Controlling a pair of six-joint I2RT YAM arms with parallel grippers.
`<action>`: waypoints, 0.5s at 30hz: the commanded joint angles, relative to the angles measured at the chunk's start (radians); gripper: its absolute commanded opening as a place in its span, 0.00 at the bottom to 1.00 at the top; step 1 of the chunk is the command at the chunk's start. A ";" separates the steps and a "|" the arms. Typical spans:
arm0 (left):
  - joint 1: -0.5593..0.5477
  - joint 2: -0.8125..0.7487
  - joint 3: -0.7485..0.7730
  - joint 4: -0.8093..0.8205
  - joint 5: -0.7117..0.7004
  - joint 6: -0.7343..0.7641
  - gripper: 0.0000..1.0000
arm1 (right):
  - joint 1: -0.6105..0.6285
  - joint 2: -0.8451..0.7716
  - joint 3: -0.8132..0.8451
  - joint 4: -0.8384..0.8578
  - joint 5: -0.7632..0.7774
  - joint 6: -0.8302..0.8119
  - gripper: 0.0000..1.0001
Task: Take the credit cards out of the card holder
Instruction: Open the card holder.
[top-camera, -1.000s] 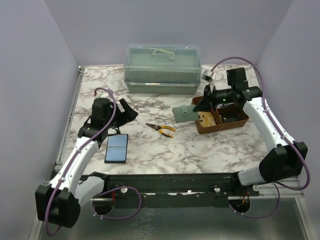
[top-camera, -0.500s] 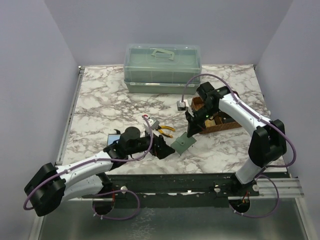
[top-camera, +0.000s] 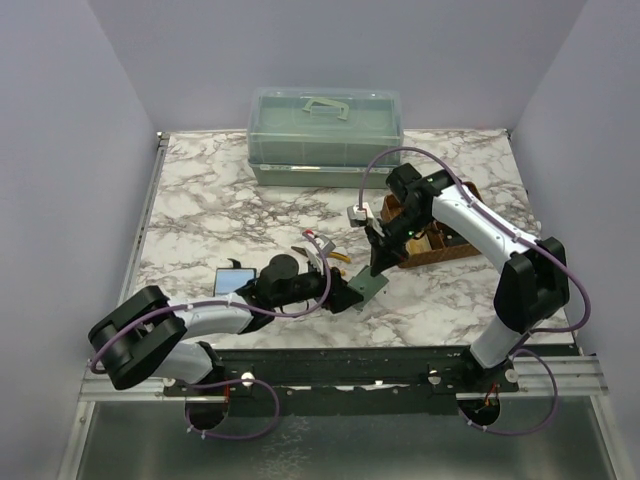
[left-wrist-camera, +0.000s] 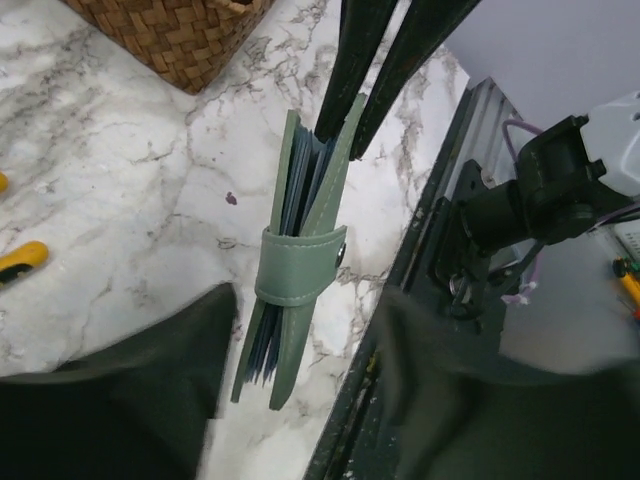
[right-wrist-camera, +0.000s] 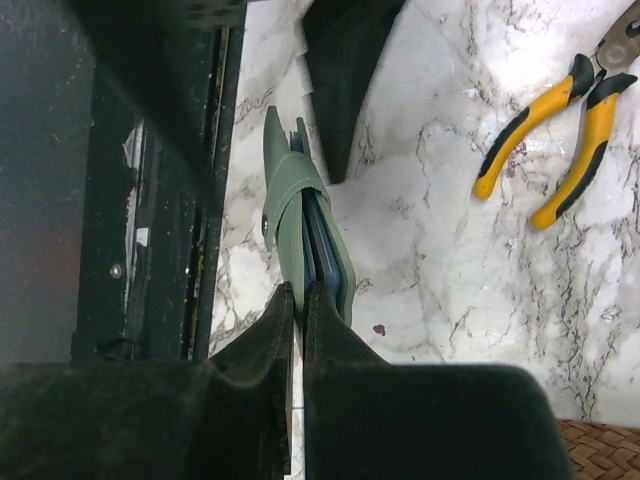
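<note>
The card holder (top-camera: 367, 287), a closed teal-green wallet with a snap strap, hangs on edge just above the table near its front edge. My right gripper (top-camera: 377, 262) is shut on one end of it; the right wrist view shows the fingertips (right-wrist-camera: 298, 297) pinching one panel of the holder (right-wrist-camera: 293, 210). Bluish edges of the credit cards (right-wrist-camera: 322, 245) show between the panels, also in the left wrist view (left-wrist-camera: 258, 345). My left gripper (top-camera: 340, 292) is open, its blurred dark fingers (left-wrist-camera: 150, 385) on either side of the holder's free end (left-wrist-camera: 300, 270), apart from it.
Yellow-handled pliers (top-camera: 326, 256) lie just behind the holder. The brown woven tray (top-camera: 445, 240) stands at the right. A lidded translucent box (top-camera: 325, 135) is at the back. A dark phone (top-camera: 232, 281) lies beside the left arm. The black front rail (top-camera: 400, 355) is close below.
My right gripper carried the card holder from beside the woven tray down to the front centre. My left arm swung right from the phone until its open fingers flank the holder.
</note>
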 joint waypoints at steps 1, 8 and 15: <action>-0.008 0.050 0.029 0.083 0.024 -0.058 0.43 | 0.007 0.000 0.026 -0.041 -0.062 -0.022 0.00; -0.008 0.023 0.008 0.083 0.026 -0.114 0.00 | 0.004 -0.046 0.038 0.034 -0.059 0.143 0.25; -0.055 -0.179 -0.036 0.108 -0.154 -0.182 0.00 | -0.195 -0.279 -0.046 0.202 -0.308 0.428 0.82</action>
